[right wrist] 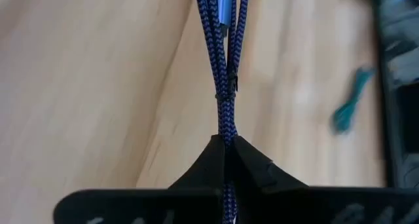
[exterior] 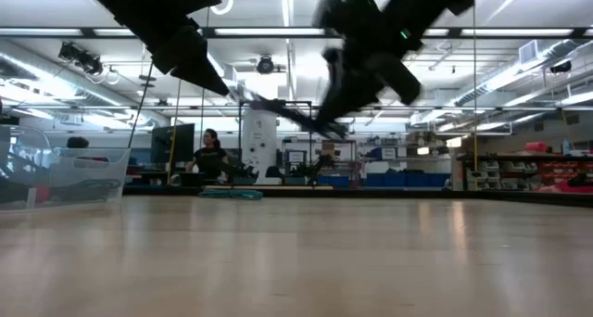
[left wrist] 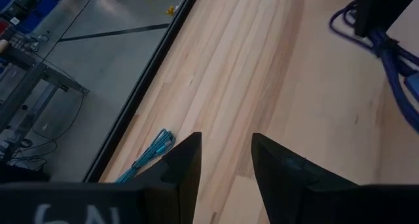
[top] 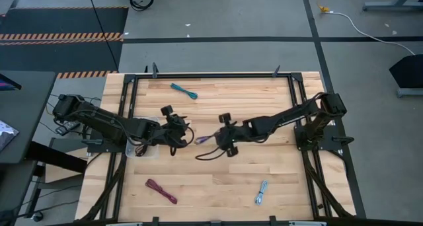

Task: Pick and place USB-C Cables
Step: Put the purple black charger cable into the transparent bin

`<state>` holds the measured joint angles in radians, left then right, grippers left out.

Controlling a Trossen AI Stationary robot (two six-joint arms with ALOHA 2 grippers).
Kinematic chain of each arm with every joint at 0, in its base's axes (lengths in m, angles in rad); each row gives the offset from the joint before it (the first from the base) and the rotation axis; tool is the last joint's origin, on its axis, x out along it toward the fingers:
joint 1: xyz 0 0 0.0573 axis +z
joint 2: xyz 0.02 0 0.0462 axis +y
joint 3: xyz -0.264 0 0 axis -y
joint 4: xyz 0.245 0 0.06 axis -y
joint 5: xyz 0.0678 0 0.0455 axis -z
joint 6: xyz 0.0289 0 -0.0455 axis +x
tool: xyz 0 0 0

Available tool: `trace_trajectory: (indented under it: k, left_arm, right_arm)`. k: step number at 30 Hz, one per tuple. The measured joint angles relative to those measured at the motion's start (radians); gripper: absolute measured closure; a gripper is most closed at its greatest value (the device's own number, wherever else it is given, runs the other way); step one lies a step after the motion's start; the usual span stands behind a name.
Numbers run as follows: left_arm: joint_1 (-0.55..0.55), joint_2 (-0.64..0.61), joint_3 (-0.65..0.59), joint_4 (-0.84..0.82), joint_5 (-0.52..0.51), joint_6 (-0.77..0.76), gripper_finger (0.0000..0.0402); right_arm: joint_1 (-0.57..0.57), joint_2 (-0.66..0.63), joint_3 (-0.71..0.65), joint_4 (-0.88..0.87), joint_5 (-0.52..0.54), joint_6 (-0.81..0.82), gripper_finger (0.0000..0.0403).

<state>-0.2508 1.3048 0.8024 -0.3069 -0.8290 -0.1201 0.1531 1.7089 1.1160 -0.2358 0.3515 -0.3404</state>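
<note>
My right gripper (top: 213, 139) is shut on the purple cable (right wrist: 226, 67) above the middle of the table. The cable also shows in the high view (top: 201, 140) and in the left wrist view (left wrist: 383, 47). My left gripper (left wrist: 226, 155) is open and empty, just left of the purple cable in the high view (top: 182, 132). The teal cable (top: 184, 90) lies on the table near the far edge. The maroon cable (top: 161, 191) and the pale blue-grey cable (top: 262, 191) lie near the near edge. The black-and-red cable shows in the clear tub. My right gripper pinches the purple cable's bundled strands (right wrist: 226, 122) between its two fingers. The bundle runs out forward along the fingers, and some of it shows behind the fingertips too. The fingers come slanting down from the table's right. The low view shows both grippers well above the table top.
A small clear tub (exterior: 65, 173) stands on the table's left part, under the left arm (top: 135, 149). A black frame runs along the table's edges (top: 211, 75). Bare wood lies between the cables.
</note>
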Motion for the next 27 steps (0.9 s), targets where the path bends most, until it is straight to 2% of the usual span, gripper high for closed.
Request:
trace_trajectory:
  k: [5,12,21,24,27]
  left_arm:
    - [0.0,0.0,0.0,0.084,0.0,0.024,0.026]
    - [-0.001,0.0,0.0,0.243,0.001,0.128,0.0258]
    - [0.013,0.004,0.001,0.255,0.003,0.114,0.0262]
    - [0.012,0.004,0.001,0.256,0.001,0.114,0.029]
    - [0.013,0.004,0.001,0.257,-0.014,0.114,0.0358]
  right_arm:
    - [-0.022,0.0,0.083,0.024,-0.001,-0.011,0.039]
    - [-0.041,0.0,0.094,0.05,-0.012,-0.008,0.0391]
    - [-0.042,0.0,0.094,0.073,-0.011,-0.019,0.0386]
    - [-0.042,0.0,0.094,0.078,-0.011,-0.019,0.0382]
    - [-0.042,0.0,0.094,0.08,-0.012,-0.019,0.038]
